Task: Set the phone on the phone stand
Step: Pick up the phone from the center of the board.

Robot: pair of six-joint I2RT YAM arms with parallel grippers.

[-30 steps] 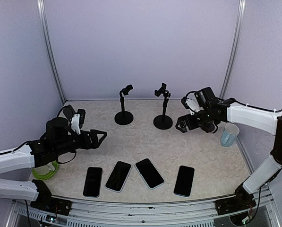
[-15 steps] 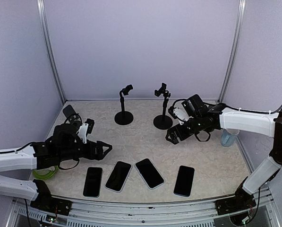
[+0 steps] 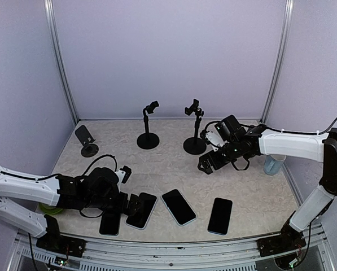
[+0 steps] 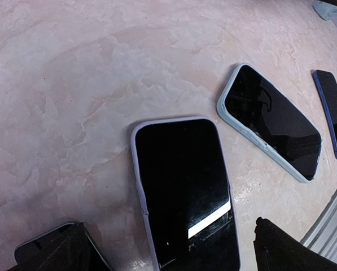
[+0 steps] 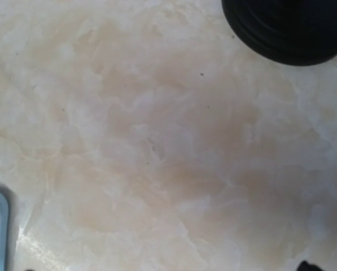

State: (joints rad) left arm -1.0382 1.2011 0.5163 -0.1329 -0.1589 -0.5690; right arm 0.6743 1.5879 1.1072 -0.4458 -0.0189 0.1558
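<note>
In the lower left of the overhead view, the left gripper [image 3: 130,204] hangs low over the row of handsets on the table [image 3: 168,169], jaws spread wide and holding nothing. Over to the left wrist camera: its fingertips [image 4: 287,251] sit at the bottom corners of the frame, and the phone [image 4: 182,192], flat and screen up in a pale case, lies right between them. Its long axis runs away from the hand toward the top of the frame, leaning a touch left, so the jaws straddle its short width. That looks like the line a squeeze across the edges would want. A neighbouring phone [image 4: 270,121] lies angled just beside it at upper right, and the corner of another handset [image 4: 41,245] peeks out by the lower-left finger, close enough to get nudged on the way down. Right of centre in the overhead view, the right gripper [image 3: 209,162] hovers empty and wide near the round base of the phone stand [image 3: 195,145], well apart from the phones. Its own camera shows only marble, that black base [image 5: 287,28] in the upper right corner and the edge of a handset at lower left. A second stand [image 3: 148,140] waits further left, and neither stand carries a phone. The left arm is plainly the nearer one for the pickup.
</note>
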